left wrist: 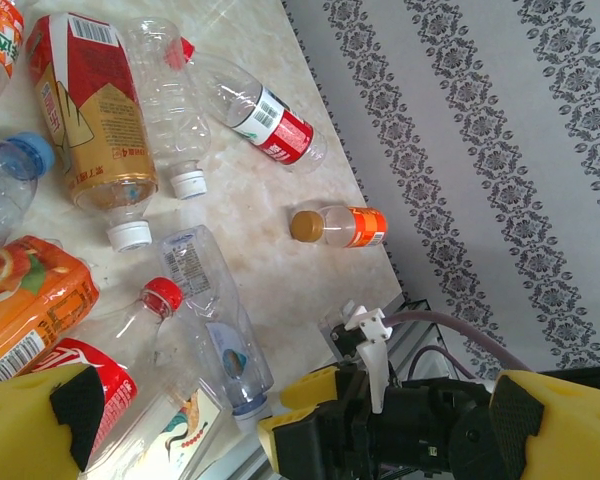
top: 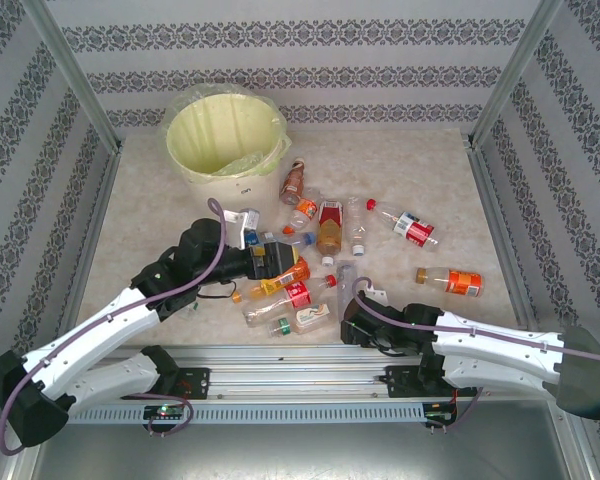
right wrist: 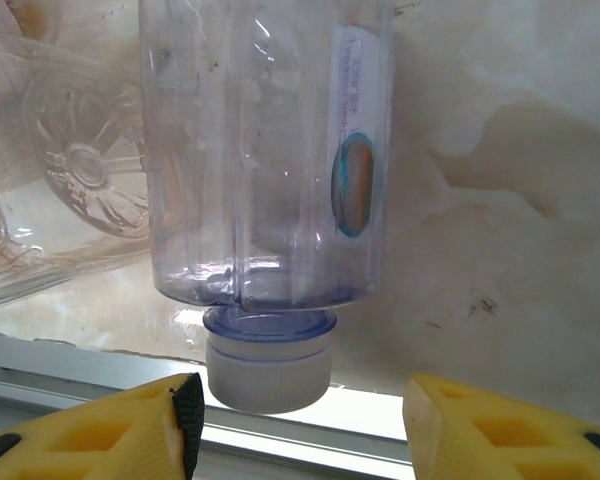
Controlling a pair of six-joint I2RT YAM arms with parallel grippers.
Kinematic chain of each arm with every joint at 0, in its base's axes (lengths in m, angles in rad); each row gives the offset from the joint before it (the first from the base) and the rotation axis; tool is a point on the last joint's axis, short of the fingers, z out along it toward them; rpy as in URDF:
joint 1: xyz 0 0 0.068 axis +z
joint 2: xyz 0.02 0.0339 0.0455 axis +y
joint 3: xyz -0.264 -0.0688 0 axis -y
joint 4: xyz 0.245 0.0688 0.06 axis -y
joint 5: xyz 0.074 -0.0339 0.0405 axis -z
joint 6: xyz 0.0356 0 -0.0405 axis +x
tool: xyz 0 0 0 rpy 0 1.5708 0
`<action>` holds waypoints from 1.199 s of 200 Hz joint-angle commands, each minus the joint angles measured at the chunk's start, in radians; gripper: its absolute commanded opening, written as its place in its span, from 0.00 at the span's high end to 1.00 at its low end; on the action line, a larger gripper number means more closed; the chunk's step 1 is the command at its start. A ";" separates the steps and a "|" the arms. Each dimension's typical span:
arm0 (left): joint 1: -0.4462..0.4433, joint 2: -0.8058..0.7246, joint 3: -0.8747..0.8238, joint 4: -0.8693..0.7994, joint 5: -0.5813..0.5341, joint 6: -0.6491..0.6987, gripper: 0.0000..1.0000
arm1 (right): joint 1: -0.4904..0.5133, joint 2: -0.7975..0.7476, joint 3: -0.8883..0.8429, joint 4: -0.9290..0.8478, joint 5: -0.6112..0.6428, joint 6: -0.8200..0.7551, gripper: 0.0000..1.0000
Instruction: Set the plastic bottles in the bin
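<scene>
Bin (top: 220,185) upright at far left of desk (top: 430,165), nr back wall, yellowish bag lining folded over rim; can't tell if any bottle's inside. Plastic bottles (top: 325,235) all lie on their sides on desk, most in a loose pile at ctr, btwn bin and the arms. One w/ brownish label (top: 293,181) lies just right of bin. Two strays on the right: red-label bottle (top: 407,228) w/ red cap, and orange-label bottle (top: 452,283) nr desk's right edge, well apart from pile. Right hand (right wrist: 302,400) sits low at near edge of desk, jaws part open, yellow fingers (right wrist: 100,435) either side of the white cap (right wrist: 270,375) of a clear bottle (right wrist: 265,150) that lies w/ cap pointing at the hand. One finger is just beside cap, the other has a clear gap, so cap isn't gripped and the hand holds nothing. Left hand (left wrist: 295,405) is at left side of pile, jaws as wide as they go, nothing btwn them, holding nothing. Its cam looks across the pile: tea-colour bottle (left wrist: 95,120) w/ red-gold label & white cap, orange juice bottle (left wrist: 25,300), and a red-cap bottle (left wrist: 115,355) just beside the clear one.
</scene>
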 commanded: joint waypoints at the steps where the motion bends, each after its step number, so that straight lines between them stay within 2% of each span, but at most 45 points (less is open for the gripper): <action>1: -0.018 0.009 0.004 0.056 -0.021 0.004 0.00 | 0.010 0.003 -0.026 0.033 0.010 0.025 0.44; 121: -0.042 0.051 0.014 0.066 -0.029 0.001 0.00 | -0.007 0.070 -0.053 0.115 0.003 0.022 0.49; 158: -0.044 0.062 0.016 0.058 -0.037 -0.005 0.00 | -0.015 0.064 -0.058 0.121 -0.001 0.017 0.54; 211: -0.049 0.066 0.025 0.053 -0.040 -0.004 0.00 | -0.025 0.035 -0.059 0.089 0.007 0.018 0.63; 240: -0.053 0.076 0.042 0.026 -0.050 0.009 0.00 | -0.050 -0.012 -0.033 0.021 0.034 0.013 0.63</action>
